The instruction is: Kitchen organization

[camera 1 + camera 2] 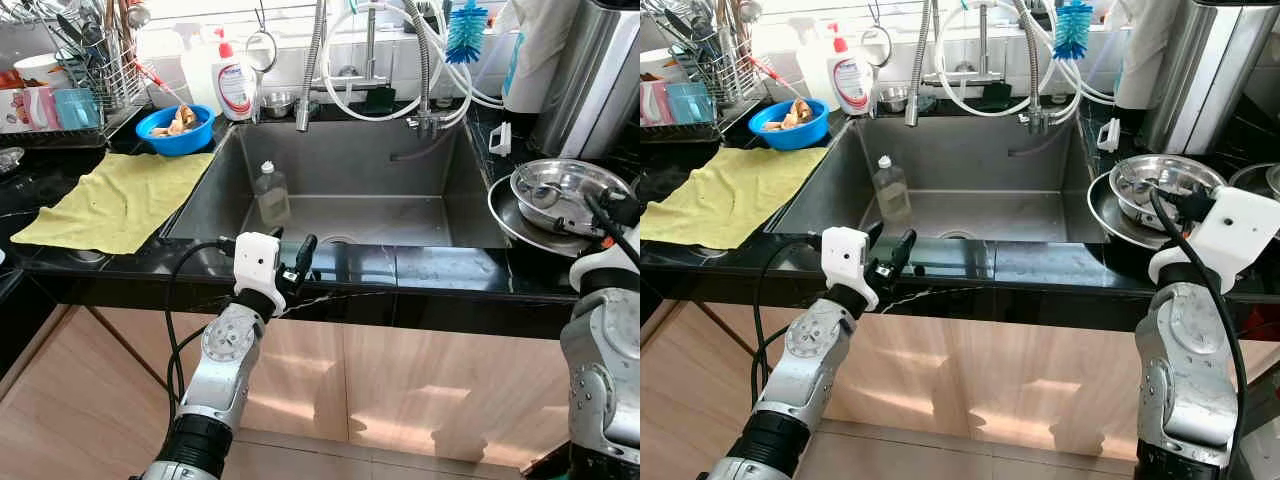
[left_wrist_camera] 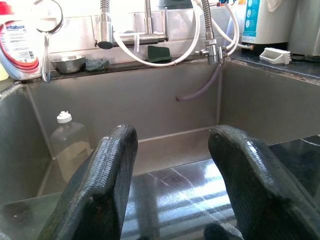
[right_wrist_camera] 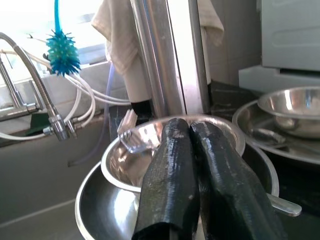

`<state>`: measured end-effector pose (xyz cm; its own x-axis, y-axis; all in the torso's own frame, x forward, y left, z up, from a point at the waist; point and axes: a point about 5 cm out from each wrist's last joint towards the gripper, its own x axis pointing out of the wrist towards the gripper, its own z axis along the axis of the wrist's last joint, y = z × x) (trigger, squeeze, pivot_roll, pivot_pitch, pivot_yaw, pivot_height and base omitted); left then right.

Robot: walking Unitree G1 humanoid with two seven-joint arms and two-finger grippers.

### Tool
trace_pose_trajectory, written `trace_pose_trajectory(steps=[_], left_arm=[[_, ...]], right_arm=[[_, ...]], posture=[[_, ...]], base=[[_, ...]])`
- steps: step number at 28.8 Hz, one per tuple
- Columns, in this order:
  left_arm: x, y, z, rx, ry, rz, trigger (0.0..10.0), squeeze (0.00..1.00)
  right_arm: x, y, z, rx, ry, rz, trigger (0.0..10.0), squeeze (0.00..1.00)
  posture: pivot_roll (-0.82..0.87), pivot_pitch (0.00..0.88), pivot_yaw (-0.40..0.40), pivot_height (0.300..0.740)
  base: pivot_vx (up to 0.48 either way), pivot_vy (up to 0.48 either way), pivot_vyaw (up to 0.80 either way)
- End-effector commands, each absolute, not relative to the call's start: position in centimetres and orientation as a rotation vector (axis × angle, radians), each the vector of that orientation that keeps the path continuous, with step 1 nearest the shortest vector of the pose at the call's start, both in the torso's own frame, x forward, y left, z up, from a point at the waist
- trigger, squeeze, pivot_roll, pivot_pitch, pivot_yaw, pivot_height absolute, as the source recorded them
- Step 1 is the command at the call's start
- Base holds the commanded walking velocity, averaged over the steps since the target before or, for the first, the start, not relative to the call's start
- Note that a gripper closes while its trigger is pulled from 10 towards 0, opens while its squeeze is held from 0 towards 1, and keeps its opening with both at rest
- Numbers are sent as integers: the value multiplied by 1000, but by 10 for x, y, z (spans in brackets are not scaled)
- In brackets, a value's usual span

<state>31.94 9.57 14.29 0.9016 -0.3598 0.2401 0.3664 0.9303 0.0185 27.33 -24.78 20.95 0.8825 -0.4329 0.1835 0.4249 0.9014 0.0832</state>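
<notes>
A clear plastic bottle (image 1: 270, 195) with a white cap stands upright in the steel sink (image 1: 420, 165), near its left wall. My left gripper (image 1: 292, 250) hovers over the black counter's front edge, just before the sink; its fingers (image 2: 105, 175) stand open with nothing between them, pointing toward the bottle (image 2: 70, 150). On the right counter, stacked steel bowls (image 1: 560, 190) rest on a steel plate. My right gripper (image 3: 188, 125) is shut and holds nothing, just above the bowl (image 3: 120, 160), which has a metal fork (image 3: 131, 135) in it.
A yellow cloth (image 1: 120, 200) lies on the left counter, with a blue bowl (image 1: 176, 128) of scraps and a dish rack (image 1: 80, 70) behind it. A detergent bottle (image 1: 232, 85), a pull-down faucet (image 1: 312, 70) with hoses and a blue brush (image 1: 465, 28) line the sink's back.
</notes>
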Motion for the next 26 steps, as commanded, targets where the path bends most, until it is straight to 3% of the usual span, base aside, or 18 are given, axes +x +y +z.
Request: trace_pose_trajectory(steps=[1,7,8,13,14,15,16,24,25,26], left_arm=[[320,98,145,-20,-251,-372,10000,0],[320,97,146,-21,-253,-373,10000,0],[320,97,146,-21,-253,-372,10000,0],[320,98,145,-20,-251,-369,10000,0],[320,98,145,-20,-250,-369,10000,0],[320,98,145,-20,-250,-368,10000,0],[320,98,145,-20,-250,-368,10000,0],[320,98,146,-20,-251,-365,10000,0],[320,98,146,-21,-251,-364,10000,0],[320,98,146,-21,-251,-364,10000,0]], right_arm=[[273,-247,205,51,-172,-452,10000,1000],[274,-247,204,53,-159,-461,10000,969],[274,-245,203,50,-154,-454,10000,0],[274,-243,201,57,-147,-446,10000,0],[274,-242,201,62,-147,-440,10000,859],[274,-242,201,65,-148,-438,10000,859],[274,-242,201,66,-149,-434,10000,1000],[275,-241,204,56,-160,-435,10000,1000],[275,-241,206,50,-172,-430,10000,0],[275,-241,207,46,-181,-427,10000,0]], posture=[[-156,0,93,740],[-156,0,92,740],[-156,0,92,740],[-154,0,91,740],[-154,0,91,740],[-154,0,91,740],[-154,0,91,740],[-154,0,91,740],[-156,0,92,740],[-156,0,91,740]], base=[[0,0,0],[0,0,0],[0,0,0],[0,0,0],[0,0,0],[0,0,0],[0,0,0],[0,0,0],[0,0,0],[0,0,0]])
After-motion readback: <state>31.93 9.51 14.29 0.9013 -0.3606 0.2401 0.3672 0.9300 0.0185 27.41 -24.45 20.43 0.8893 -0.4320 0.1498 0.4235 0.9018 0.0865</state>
